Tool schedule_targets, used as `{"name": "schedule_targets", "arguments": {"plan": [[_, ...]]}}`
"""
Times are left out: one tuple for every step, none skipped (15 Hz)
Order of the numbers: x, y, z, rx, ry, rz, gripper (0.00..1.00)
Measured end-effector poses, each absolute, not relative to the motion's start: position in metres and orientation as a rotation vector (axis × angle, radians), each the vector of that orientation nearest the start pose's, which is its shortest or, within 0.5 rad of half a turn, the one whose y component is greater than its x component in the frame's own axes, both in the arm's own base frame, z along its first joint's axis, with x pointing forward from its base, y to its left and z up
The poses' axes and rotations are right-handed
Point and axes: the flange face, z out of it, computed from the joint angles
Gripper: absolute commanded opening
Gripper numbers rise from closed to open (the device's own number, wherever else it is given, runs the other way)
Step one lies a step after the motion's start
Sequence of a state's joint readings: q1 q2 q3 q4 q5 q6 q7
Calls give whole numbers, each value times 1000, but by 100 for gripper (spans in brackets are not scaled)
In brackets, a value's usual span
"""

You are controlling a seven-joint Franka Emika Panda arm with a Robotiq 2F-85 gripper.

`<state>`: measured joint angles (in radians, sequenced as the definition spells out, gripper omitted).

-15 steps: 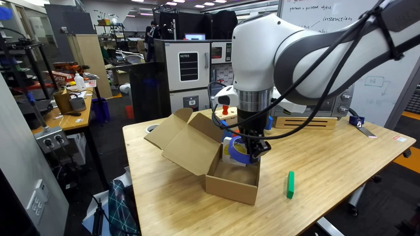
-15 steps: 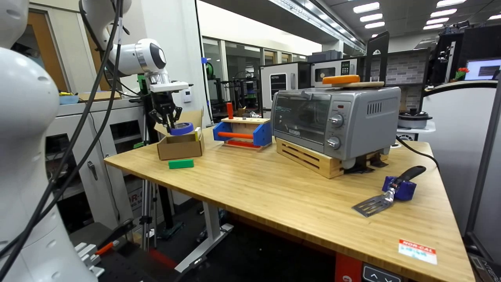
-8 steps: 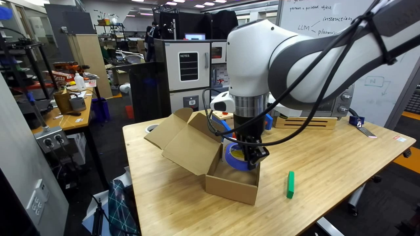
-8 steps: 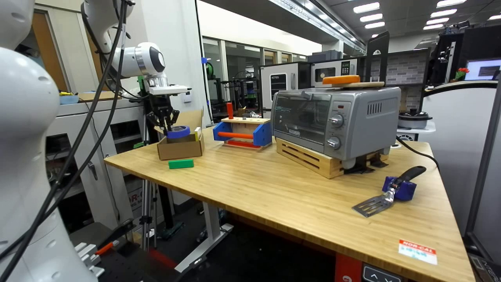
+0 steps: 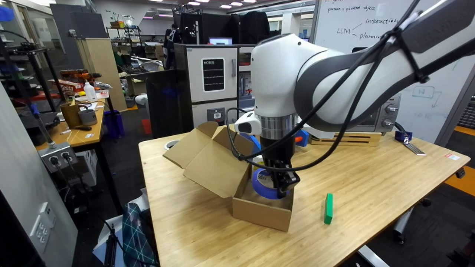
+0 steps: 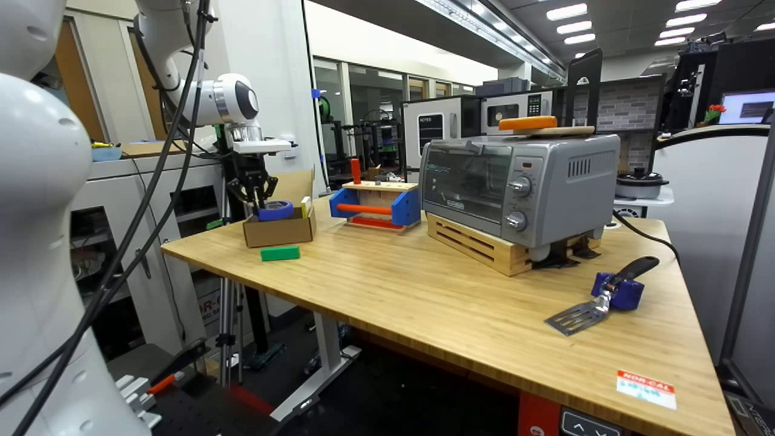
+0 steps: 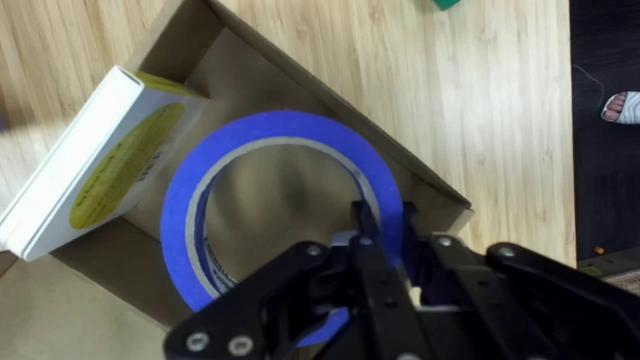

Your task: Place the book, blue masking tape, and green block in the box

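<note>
On the table point(image 6: 393, 284) I watch from afar, a gray toaster oven point(image 6: 521, 188) stands on a slatted wooden base point(image 6: 478, 247) in an exterior view, a red-and-blue toy tray point(image 6: 369, 209) to its left; near right, a metal spatula point(image 6: 596, 307) rests on a blue holder point(image 6: 628, 295). In an exterior view, a dark-clad person point(image 5: 172, 44) stands left of center, a marked-up whiteboard point(image 5: 426, 115) far right.

The box point(image 5: 261, 215) is matt cardboard, the tabletop point(image 5: 371, 178) smooth wood (satiny from here), the spatula blade point(image 6: 592, 309) shiny metal.
</note>
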<state>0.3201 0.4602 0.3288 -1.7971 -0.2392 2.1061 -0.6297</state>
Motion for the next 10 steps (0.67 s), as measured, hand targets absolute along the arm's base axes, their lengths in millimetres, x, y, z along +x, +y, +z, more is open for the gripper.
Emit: {"name": "schedule_targets", "arguments": {"plan": [[524,360,288,-2454,-2035,205,4],[527,356,282,-2459,-2025,221,4],[529,352,275,-2464,-2015,238,4],[531,350,270,-2468,-2006,250,4],[532,347,265,-2471,-1999,260,4],[533,346,262,-2473,-1994,268,4],[534,345,259,-2474,-1991,273,4],[534,345,258,-2473,-1990,276,6],[535,345,257,-2473,-1989,278,8],[535,345,257,-2472,-1988,279,13]]}}
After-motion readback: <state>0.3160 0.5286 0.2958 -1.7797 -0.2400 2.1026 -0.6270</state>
